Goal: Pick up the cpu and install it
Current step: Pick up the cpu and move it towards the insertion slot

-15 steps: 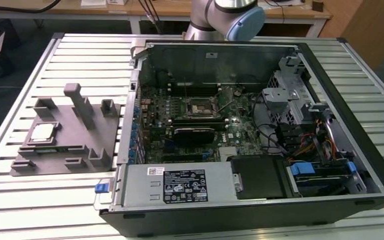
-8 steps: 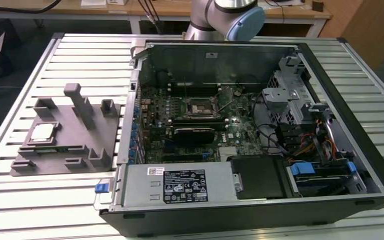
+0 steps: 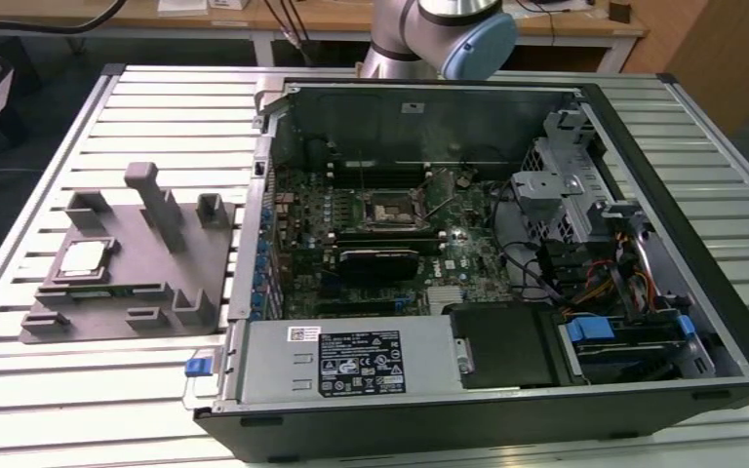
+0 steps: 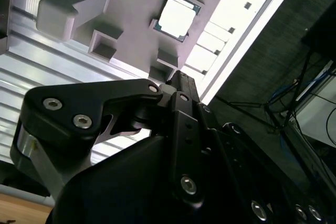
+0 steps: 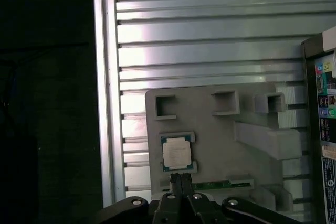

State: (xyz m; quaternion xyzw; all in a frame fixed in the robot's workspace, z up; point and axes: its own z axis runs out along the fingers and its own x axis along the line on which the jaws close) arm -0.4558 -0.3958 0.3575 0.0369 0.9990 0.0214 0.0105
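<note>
The cpu [image 3: 85, 258], a small square chip with a pale silver top, lies flat in a recess of the grey plastic fixture [image 3: 153, 292] on the exterior view's left. Both wrist views look down on the cpu [image 4: 177, 17] [image 5: 176, 153] from well above. My gripper [image 5: 179, 176] [image 4: 178, 75] hangs in the air over the fixture [image 5: 220, 140], its black fingers pressed together and holding nothing. The fingertips sit just short of the chip in the picture, with clear height between them. The dark square socket [image 3: 385, 213] on the motherboard stands bare.
An open computer case [image 3: 687, 244] fills the exterior view's middle and right, with cables, a drive cage and a power supply [image 3: 348, 361] inside. The fixture has upright posts [image 3: 147, 190]. The ribbed metal table's edge [image 5: 107, 103] runs beside the fixture, and the arm's base [image 3: 433, 34] is behind the case.
</note>
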